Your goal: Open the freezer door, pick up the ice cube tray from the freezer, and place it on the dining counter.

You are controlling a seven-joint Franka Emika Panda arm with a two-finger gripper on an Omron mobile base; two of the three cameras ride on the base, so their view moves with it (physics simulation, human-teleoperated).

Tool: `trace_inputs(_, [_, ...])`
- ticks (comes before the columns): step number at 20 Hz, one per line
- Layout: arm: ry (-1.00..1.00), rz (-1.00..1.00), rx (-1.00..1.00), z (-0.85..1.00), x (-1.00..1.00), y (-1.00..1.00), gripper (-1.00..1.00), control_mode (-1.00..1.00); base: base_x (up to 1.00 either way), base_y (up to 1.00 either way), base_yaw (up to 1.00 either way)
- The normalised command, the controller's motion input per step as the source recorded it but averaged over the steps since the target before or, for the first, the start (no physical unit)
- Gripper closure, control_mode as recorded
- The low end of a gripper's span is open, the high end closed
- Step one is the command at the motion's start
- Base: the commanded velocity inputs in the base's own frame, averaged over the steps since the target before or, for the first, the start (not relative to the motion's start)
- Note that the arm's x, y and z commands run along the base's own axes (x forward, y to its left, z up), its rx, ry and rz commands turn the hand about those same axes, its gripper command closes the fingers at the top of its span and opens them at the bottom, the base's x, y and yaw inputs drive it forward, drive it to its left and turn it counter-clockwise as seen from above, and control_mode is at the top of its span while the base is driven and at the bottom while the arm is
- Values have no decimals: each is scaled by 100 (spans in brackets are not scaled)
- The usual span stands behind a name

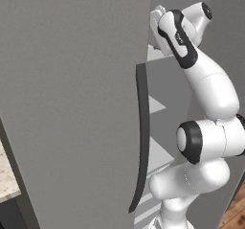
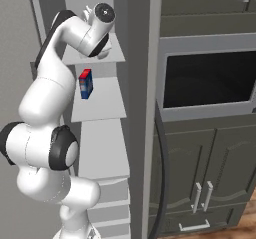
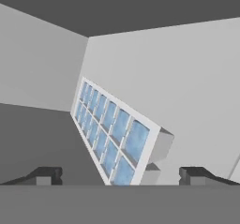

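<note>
The freezer door stands swung open, a tall grey panel with its long dark curved handle at its edge. My arm reaches past it into the upper part of the freezer, over the pale shelves. In the hand view the ice cube tray, pale with blue cells in a grid, lies slanted on a grey shelf just ahead. My gripper is open. Its two dark fingertips stand wide to either side of the tray's near end, apart from it.
A small red and blue box stands on a middle shelf below the arm. A dark oven cabinet with silver handles stands to the right of the freezer. A corner of beige speckled stone top shows at lower left; whether it is the dining counter I cannot tell.
</note>
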Motion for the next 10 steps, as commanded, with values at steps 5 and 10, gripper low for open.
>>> trace_inputs(5, [0, 0, 0, -20, 8, 0, -100, -100, 0, 0, 0])
trace_inputs(10, [0, 0, 0, -20, 10, 0, -100, -100, 0, 0, 0])
